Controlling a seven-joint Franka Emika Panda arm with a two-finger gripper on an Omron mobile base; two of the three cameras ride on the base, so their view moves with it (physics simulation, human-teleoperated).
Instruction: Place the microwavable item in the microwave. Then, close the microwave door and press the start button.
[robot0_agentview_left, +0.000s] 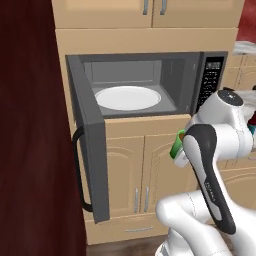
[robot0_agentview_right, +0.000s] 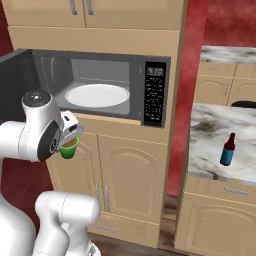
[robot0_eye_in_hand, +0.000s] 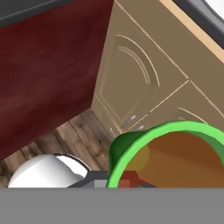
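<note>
Tan wood cabinetry forms the working wall: upper cabinet doors above, a pair of arched-panel lower cabinet doors (robot0_agentview_left: 142, 177) below, and a drawer front near the floor. Dark red wall surfaces flank the cabinet column, and dark wood plank flooring (robot0_eye_in_hand: 65, 138) runs along its base. The microwave (robot0_agentview_right: 115, 90) is built into the cabinet column at mid height. Its cavity is exposed, with the white round plate (robot0_agentview_left: 128, 98) lying flat inside. The microwave door (robot0_agentview_left: 90, 135) stands swung out to the left, with its black bar handle on the outer face. The black keypad panel (robot0_agentview_right: 154, 95) sits at the right of the cavity.

To the right, a marbled grey-and-white counter (robot0_agentview_right: 215, 145) tops further tan cabinets; a dark brown bottle (robot0_agentview_right: 227, 150) with a blue label stands upright on it.

The gripper (robot0_agentview_right: 70, 137) is pinched on the green cup (robot0_agentview_right: 69, 148), which hangs in the air in front of the lower cabinets, below the microwave opening. The hand view looks into the cup at its brownish contents (robot0_eye_in_hand: 179, 159).
</note>
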